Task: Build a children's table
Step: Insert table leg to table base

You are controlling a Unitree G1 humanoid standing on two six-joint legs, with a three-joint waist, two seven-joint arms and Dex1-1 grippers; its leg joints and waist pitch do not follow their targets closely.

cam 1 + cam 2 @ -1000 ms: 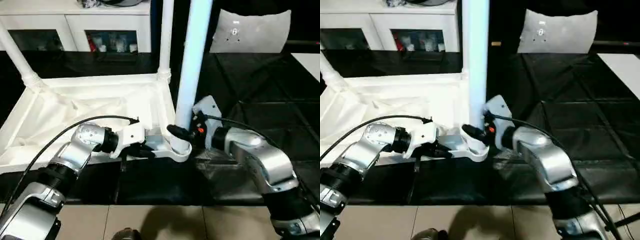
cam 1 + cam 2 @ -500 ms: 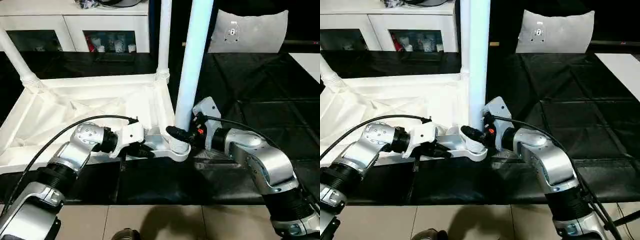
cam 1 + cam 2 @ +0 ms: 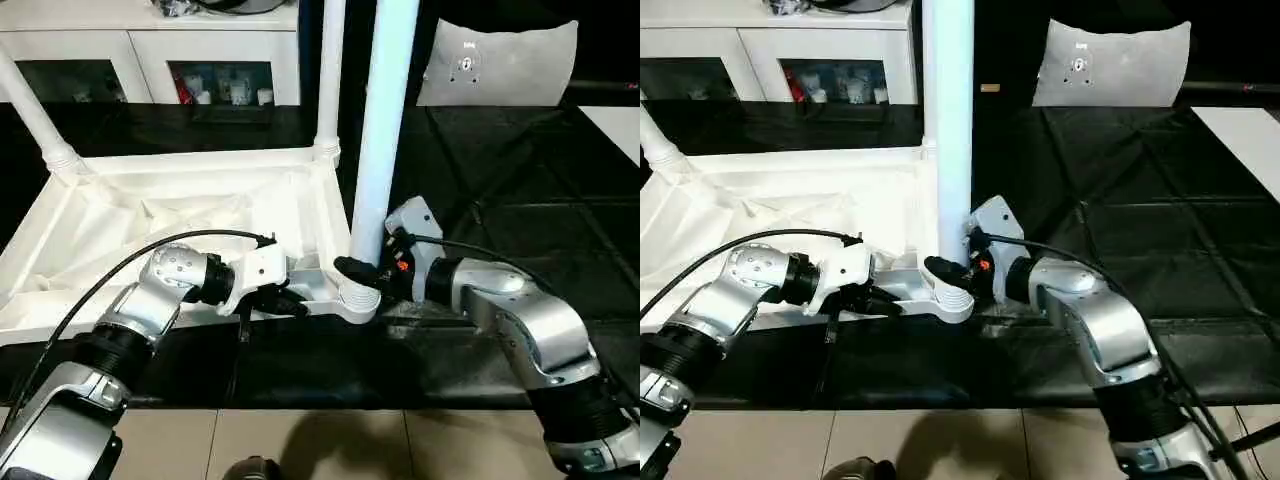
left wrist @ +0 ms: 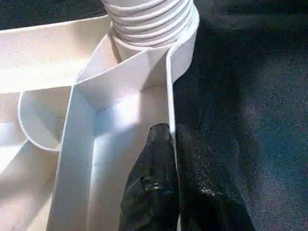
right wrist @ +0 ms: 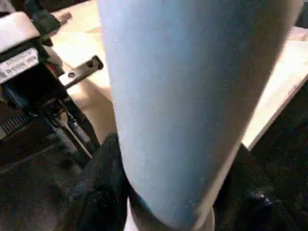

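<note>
**Third leg at near corner socket, both grippers engaged**

Upside-down table top on black padded work surface, ribbed underside up. Two legs seated at far corners: far-left leg, far-right leg. Third leg upright in near-right corner socket, ribbed collar at the socket mouth; whether fully home, cannot tell.

Right gripper wrapped around third leg just above the socket, jaws about half spread and clamped on the tube. Left gripper nearly pressed together, pinching the thin near rim wall of the top beside the socket.

Handling guess: hollow plastic, light, stiff but slightly flexy at thin walls; smooth tube likely slippery under a twist. Best hold on leg low near the collar for leverage and less wobble; best hold on top at rim or rib close to the socket, not mid-panel. Tall leg prone to tipping if released before seated
</note>
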